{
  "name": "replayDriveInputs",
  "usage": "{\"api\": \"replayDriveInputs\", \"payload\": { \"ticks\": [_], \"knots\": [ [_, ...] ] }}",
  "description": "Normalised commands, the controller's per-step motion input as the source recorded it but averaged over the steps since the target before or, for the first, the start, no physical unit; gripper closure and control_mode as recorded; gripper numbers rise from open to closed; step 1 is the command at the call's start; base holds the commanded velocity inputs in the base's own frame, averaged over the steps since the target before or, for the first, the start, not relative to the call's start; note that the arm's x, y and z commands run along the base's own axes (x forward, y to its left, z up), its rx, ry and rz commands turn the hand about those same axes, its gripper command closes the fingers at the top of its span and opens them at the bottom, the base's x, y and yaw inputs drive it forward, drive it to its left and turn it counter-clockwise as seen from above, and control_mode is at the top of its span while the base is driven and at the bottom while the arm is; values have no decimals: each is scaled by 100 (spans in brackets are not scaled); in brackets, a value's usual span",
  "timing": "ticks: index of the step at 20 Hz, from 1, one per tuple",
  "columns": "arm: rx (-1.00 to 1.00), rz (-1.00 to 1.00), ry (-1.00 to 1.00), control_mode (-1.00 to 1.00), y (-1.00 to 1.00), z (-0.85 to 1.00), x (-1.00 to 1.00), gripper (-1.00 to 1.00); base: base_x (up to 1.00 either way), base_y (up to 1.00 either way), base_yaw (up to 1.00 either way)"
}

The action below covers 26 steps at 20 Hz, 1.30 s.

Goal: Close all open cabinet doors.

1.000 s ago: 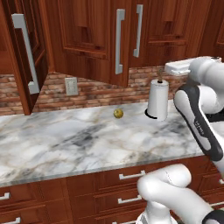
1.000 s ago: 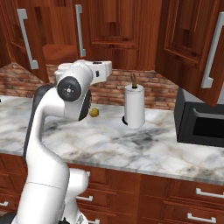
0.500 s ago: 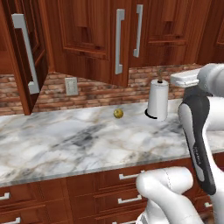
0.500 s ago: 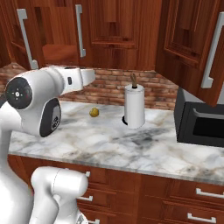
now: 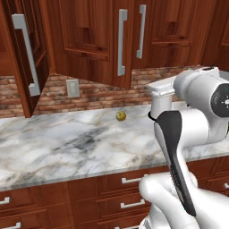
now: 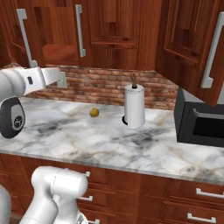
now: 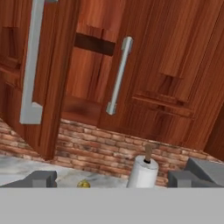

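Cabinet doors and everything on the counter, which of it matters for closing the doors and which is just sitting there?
Matters:
open left door
ajar middle door
open right door
gripper

Just sitting there:
paper towel roll
small yellow ball
wall outlet
black appliance

Tall reddish-brown wooden wall-cabinet doors with recessed panels and long vertical silver-grey bar handles hang above the bench. Far-left door swung wide open, edge toward the room; the middle door stands ajar, its lower edge out from the brick wall. Right-hand door also angled open.
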Motion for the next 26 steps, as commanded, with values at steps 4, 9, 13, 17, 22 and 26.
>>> {"api": "replayDriveInputs", "payload": {
  "ticks": [4, 9, 13, 17, 22, 26],
  "knots": [
    [-4, 0, 3, -100, 71, 0, -15, -100, 0, 0, 0],
    [-1, 0, 1, -100, 59, 0, -10, -100, 0, 0, 0],
    [1, 0, -3, -100, 64, -11, 0, -100, 0, 0, 0],
    [15, -4, -13, -100, 58, -36, 0, -100, 0, 0, 0],
    [24, -11, -19, -100, 35, -32, 3, -100, 0, 0, 0],
    [12, -11, -21, -100, 14, -14, 33, -100, 0, 0, 0]
  ]
}}
